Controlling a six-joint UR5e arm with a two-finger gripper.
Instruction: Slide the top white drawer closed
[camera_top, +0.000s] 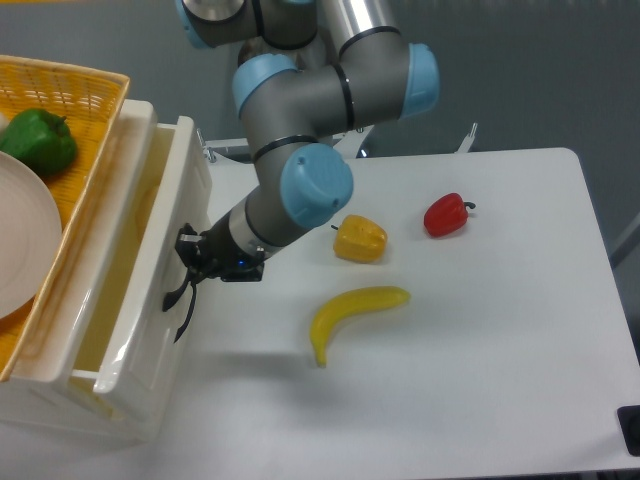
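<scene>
The top white drawer (150, 290) sticks out only a little from the cabinet at the left, its glossy front panel facing right. Its black arched handle (183, 305) hangs on that front. My gripper (190, 258) presses against the drawer front right at the handle, with the fingers close together. I cannot tell whether they hold the handle or only push on the panel. Only a narrow strip of the drawer's inside shows.
A yellow wicker basket (80, 85) with a green pepper (38, 140) and a white plate (22, 240) sits on top of the cabinet. On the table lie a yellow pepper (360, 240), a red pepper (446, 214) and a banana (350, 310).
</scene>
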